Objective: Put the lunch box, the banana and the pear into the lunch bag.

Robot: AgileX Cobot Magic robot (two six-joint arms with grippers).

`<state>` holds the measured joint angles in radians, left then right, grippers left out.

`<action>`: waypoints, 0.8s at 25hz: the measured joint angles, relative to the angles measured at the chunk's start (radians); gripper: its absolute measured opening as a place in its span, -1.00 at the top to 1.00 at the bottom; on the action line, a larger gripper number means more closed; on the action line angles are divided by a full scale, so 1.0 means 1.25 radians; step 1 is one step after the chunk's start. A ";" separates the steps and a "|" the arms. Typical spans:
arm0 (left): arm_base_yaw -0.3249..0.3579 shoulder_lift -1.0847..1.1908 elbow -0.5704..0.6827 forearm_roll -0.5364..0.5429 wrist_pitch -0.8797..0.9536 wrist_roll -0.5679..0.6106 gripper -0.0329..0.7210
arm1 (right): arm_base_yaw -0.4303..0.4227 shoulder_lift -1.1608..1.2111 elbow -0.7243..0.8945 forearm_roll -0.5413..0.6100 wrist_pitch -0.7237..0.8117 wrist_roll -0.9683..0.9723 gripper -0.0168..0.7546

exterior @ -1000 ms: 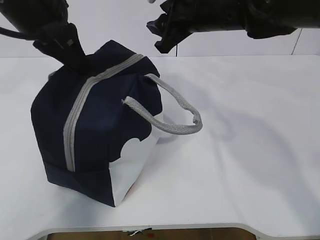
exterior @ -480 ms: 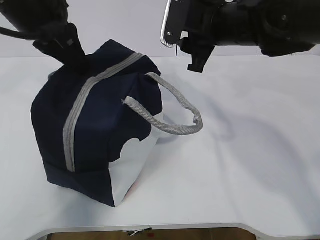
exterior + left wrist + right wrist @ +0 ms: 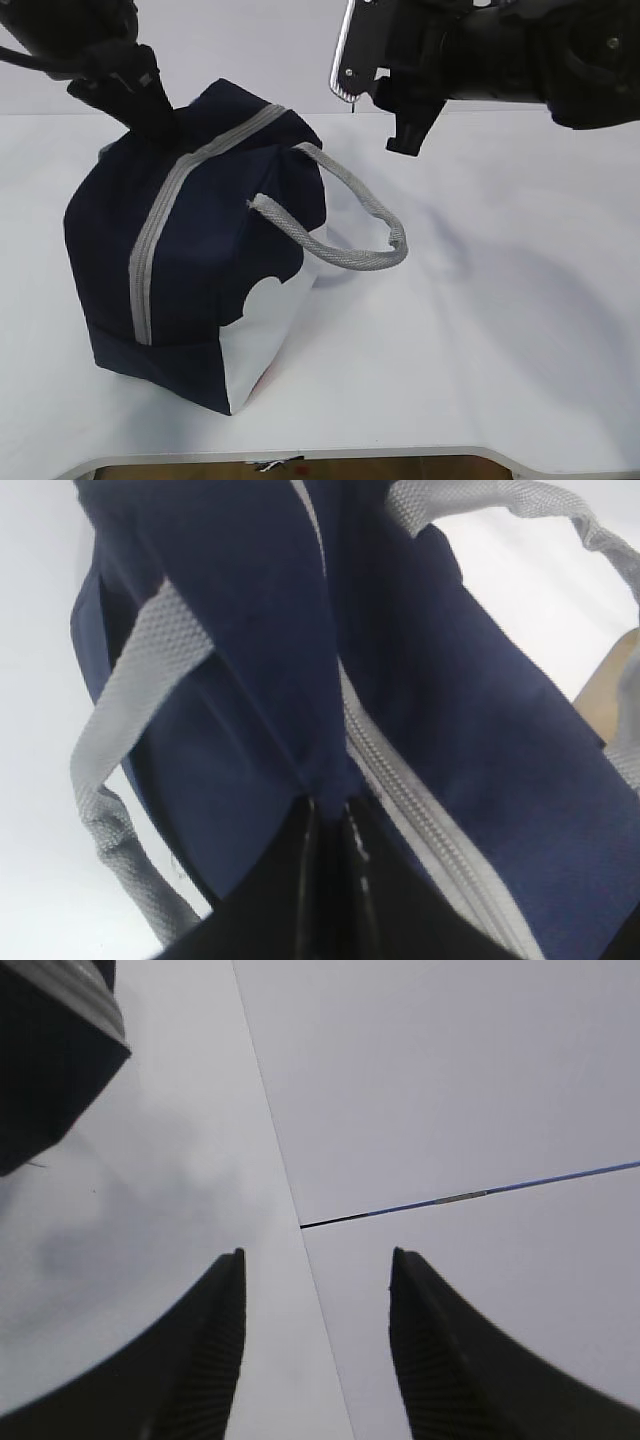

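Lunch bag (image 3: 190, 250) stands on the white bench (image 3: 500, 330), left of centre, grey zipper (image 3: 160, 215) run fully closed over its top. Lunch box, banana and pear: none visible in any view; you cannot tell whether they are inside.

Left claw (image 3: 150, 110): pressed together, pinching a fold of navy fabric at the bag's top far end, right beside the zipper line. The wrist view shows cloth gathered between the jaws; no ring pull visible there.

Right claw (image 3: 385, 95): spread, empty, hanging in the air above and behind the near grey handle (image 3: 350, 225), touching nothing.

Risks from here:
- If your left arm lifts, the soft bag may tip or swing, since only a pinch of cloth holds it.
- That pinch may slip, because the fabric is thin and smooth.
- The right claw coming down could snag the handle loop, which juts out into its path.

Surface: plain matte white bench, rounded front edge. Pale wall panels behind, a thin seam line between them.
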<state>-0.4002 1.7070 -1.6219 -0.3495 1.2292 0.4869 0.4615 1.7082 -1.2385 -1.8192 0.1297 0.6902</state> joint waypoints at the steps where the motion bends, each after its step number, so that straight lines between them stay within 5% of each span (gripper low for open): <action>1: 0.000 0.000 0.000 0.000 0.000 0.000 0.89 | 0.004 -0.007 0.008 0.009 0.003 0.000 -0.05; 8: 0.000 0.000 0.000 0.000 0.000 -0.064 0.83 | 0.011 -0.058 0.036 0.094 0.040 0.001 -0.05; 15: 0.000 -0.005 0.000 0.017 0.004 -0.143 0.12 | 0.016 -0.129 0.075 0.140 0.060 0.003 -0.05; 20: 0.000 -0.033 0.000 0.049 0.006 -0.165 0.00 | 0.032 -0.170 0.136 0.156 0.072 0.003 -0.05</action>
<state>-0.4002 1.6660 -1.6219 -0.2886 1.2369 0.2810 0.5016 1.4955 -1.0689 -1.6239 0.2198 0.6939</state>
